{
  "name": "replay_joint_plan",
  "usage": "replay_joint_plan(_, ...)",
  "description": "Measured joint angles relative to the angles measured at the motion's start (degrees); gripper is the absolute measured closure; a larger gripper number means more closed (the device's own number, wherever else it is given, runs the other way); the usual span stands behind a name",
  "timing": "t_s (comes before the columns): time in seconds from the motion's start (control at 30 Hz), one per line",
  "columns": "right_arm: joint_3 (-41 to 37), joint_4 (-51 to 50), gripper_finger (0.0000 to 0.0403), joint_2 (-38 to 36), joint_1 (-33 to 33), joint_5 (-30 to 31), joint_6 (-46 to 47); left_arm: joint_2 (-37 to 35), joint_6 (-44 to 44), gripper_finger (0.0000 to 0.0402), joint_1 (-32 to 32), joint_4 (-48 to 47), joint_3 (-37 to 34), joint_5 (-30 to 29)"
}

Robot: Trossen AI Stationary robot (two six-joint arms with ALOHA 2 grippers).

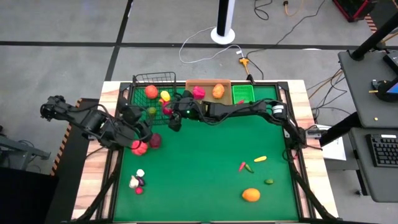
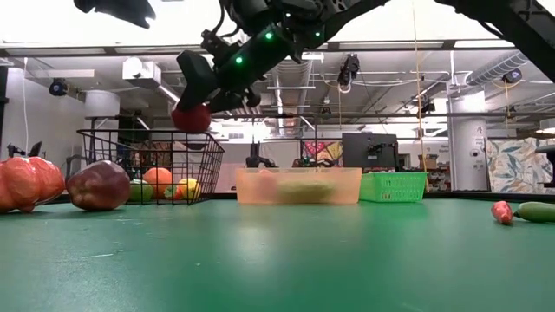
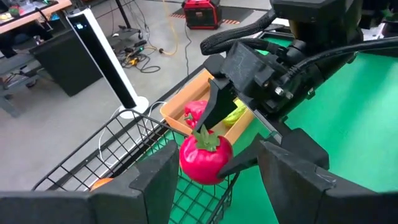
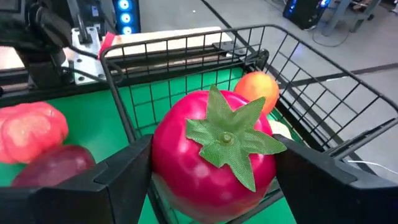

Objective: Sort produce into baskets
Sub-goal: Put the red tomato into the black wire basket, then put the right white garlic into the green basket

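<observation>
My right gripper (image 4: 211,171) reaches in from the table's right and is opening around a red toy tomato (image 4: 208,155) with a green leaf cap. It has the tomato (image 2: 192,118) above the rim of the black wire basket (image 1: 154,93), which stands at the table's far left. The basket holds an orange piece (image 1: 151,91) and a yellow piece (image 1: 165,96). My left gripper (image 3: 214,186) stands open near the basket's left side with nothing between its fingers. A tan tray (image 1: 205,84) and a green bin (image 1: 244,94) stand along the far edge. My right gripper has the tomato between its two fingers (image 4: 118,180). The leaf cap (image 4: 227,137) faces back toward the wrist. The fingers come nearly level from the table's right, slanting a little down. The tomato is lifted clear, over the basket's rim (image 3: 168,134).
A red-pink piece (image 1: 139,147) and a dark red piece (image 1: 155,140) lie on the mat by my left gripper. Small pieces (image 1: 137,181) lie near left, and an orange (image 1: 251,195), chillies (image 1: 245,166) and a yellow piece (image 1: 260,158) near right. The tray holds a pink piece (image 1: 198,92) and an orange piece (image 1: 218,91).
</observation>
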Motion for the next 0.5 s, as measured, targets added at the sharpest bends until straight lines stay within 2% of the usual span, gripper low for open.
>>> replay_joint_plan(0.23,-0.02,-1.74,0.0076,0.0,0.02,-0.02,0.0,1.01,-0.02,0.0201,0.0,-0.02,-0.02,-0.02)
replay_joint_plan(0.5,-0.04,-1.97,0.0072,0.0,0.02,-0.07,-0.01,1.49,-0.29,0.0201,0.0,-0.02,-0.02,0.0)
